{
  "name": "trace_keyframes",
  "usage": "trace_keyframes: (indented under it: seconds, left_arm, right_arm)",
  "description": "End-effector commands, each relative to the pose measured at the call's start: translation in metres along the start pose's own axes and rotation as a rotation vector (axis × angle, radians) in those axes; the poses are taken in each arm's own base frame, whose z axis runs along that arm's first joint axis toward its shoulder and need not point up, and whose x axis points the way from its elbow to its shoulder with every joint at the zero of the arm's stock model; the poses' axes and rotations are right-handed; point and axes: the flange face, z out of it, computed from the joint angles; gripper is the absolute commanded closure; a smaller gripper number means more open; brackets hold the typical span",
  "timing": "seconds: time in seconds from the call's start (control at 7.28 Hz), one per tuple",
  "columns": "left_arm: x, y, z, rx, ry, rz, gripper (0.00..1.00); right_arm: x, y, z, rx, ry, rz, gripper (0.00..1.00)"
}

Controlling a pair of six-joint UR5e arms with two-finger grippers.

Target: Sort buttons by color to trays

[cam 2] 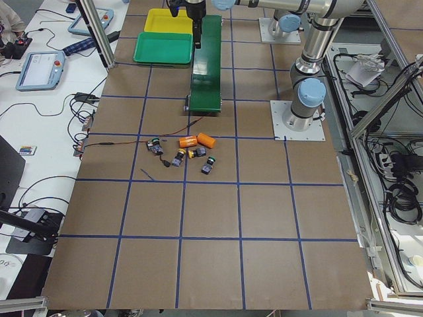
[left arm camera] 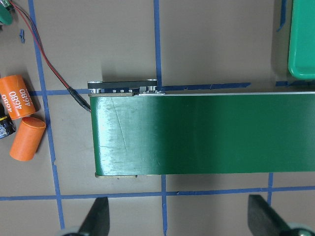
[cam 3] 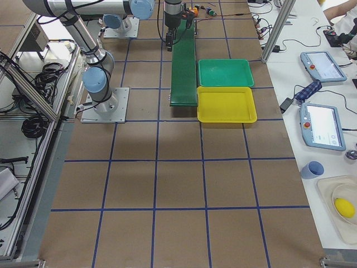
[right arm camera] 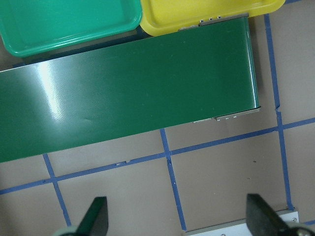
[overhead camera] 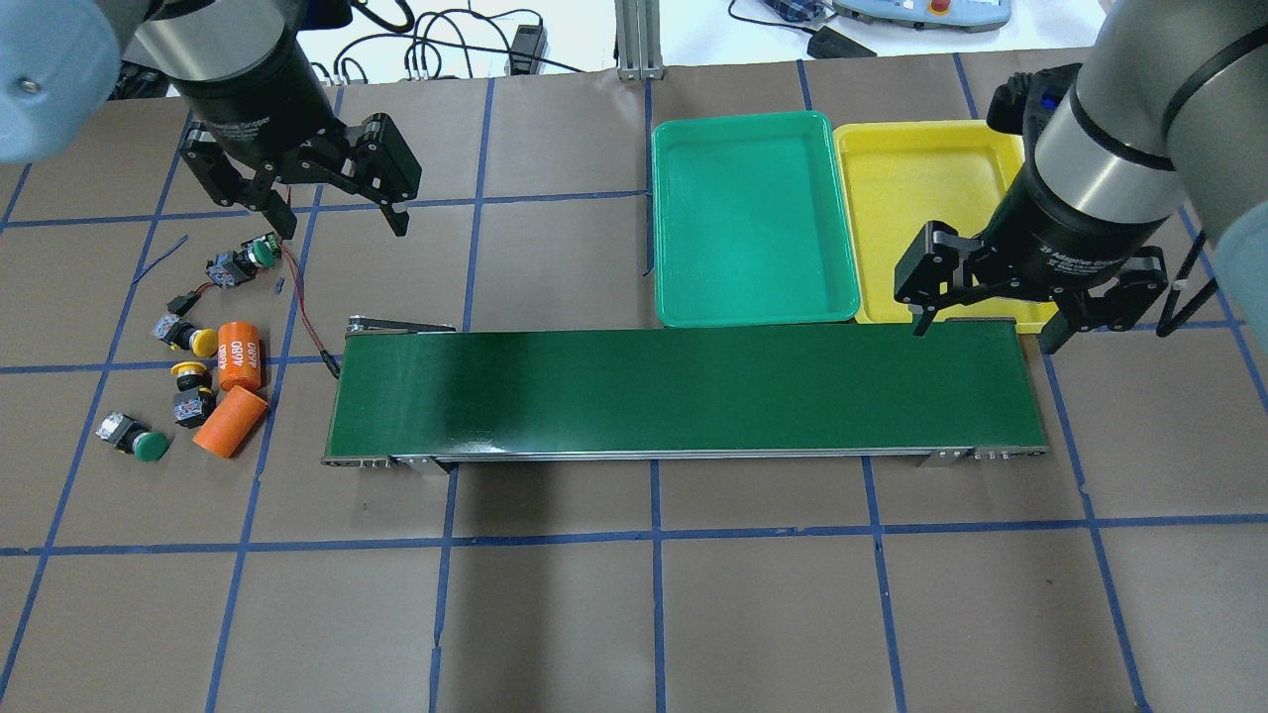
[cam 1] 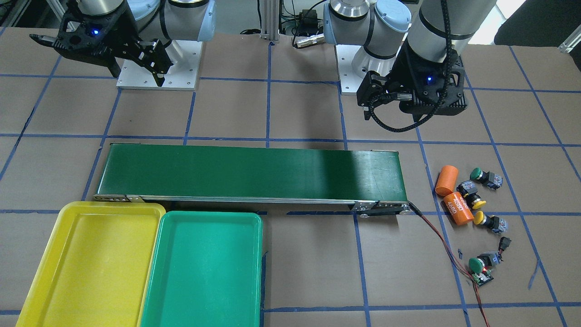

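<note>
Four buttons (overhead camera: pixel 203 342) seen lying on table (overhead camera: pixel 693 594) off belt's (overhead camera: pixel 684 391) left end, none in trays (overhead camera: pixel 758 319). Nearest was left gripper (overhead camera: pixel 342 223), spread wide, empty; green button (overhead camera: pixel 260 253) lay well below it, off to one side, cap pointed beltward. By yellow tray's (overhead camera: pixel 931 131) edge, right gripper (overhead camera: pixel 983 332) likewise agape, empty. Caps round, yellow or green

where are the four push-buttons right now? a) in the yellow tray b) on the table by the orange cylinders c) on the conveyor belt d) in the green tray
b: the yellow-capped push-buttons and green-capped push-buttons lie on the brown table beside the orange cylinders; the shallow yellow plastic tray, shallow green plastic tray and dark green conveyor belt are bare.
</note>
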Motion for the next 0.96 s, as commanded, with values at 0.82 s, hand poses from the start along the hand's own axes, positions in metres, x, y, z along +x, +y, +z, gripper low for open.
trace_keyframes:
  seconds: [0.82]
  left_arm:
    - [-0.0031, -0.0022, 0.0016, -0.002, 0.000, -0.001, 0.00]
  right_arm:
    - [-0.0006, -0.0010, -0.0023, 0.014, -0.006, 0.000, 0.00]
